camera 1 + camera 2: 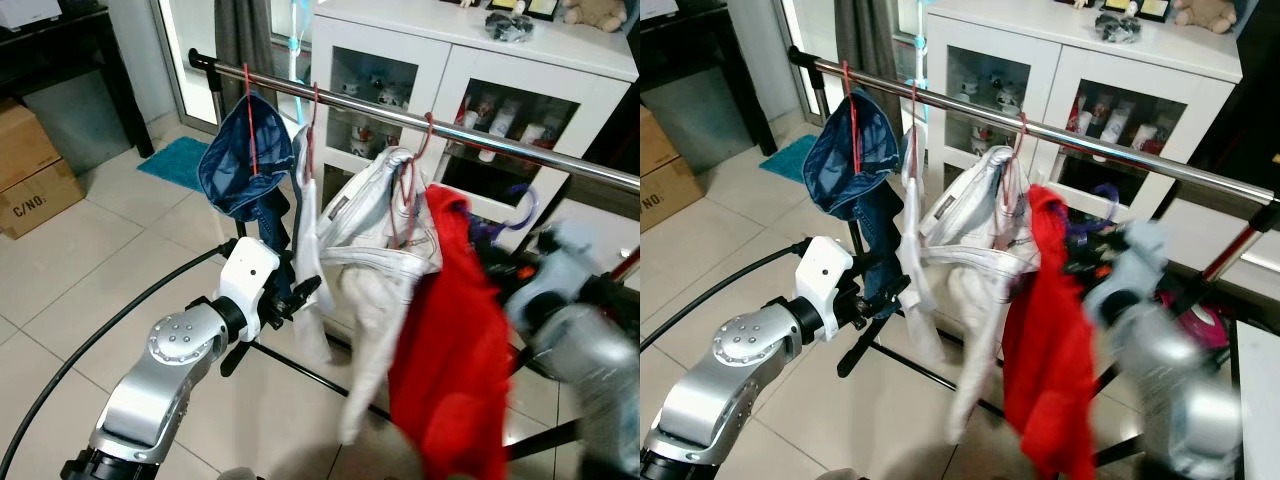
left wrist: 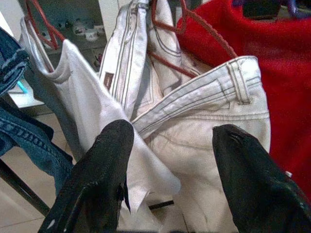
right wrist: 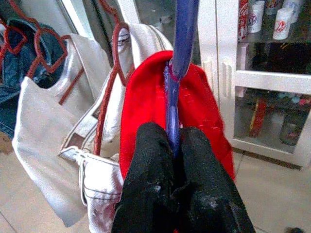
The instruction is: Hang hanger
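Note:
A steel rail (image 1: 480, 140) slopes across the scene. On red hangers it carries blue jeans (image 1: 240, 160), a white shirt (image 1: 305, 220) and white jeans (image 1: 375, 250). My right gripper (image 3: 170, 133) is shut on the stem of a purple hanger (image 3: 182, 39) that bears a red garment (image 1: 450, 330). The hanger's hook (image 1: 525, 210) is just below the rail, to the right of the white jeans. The right arm (image 1: 575, 340) is blurred. My left gripper (image 2: 172, 130) is open in front of the white shirt and white jeans, holding nothing.
Behind the rail stands a white cabinet (image 1: 450, 60) with glass doors. Cardboard boxes (image 1: 30, 170) and a teal mat (image 1: 180, 160) lie to the left on the tiled floor. A black cable (image 1: 100, 330) curves past my left arm. The rack's base bar (image 1: 320, 375) crosses low.

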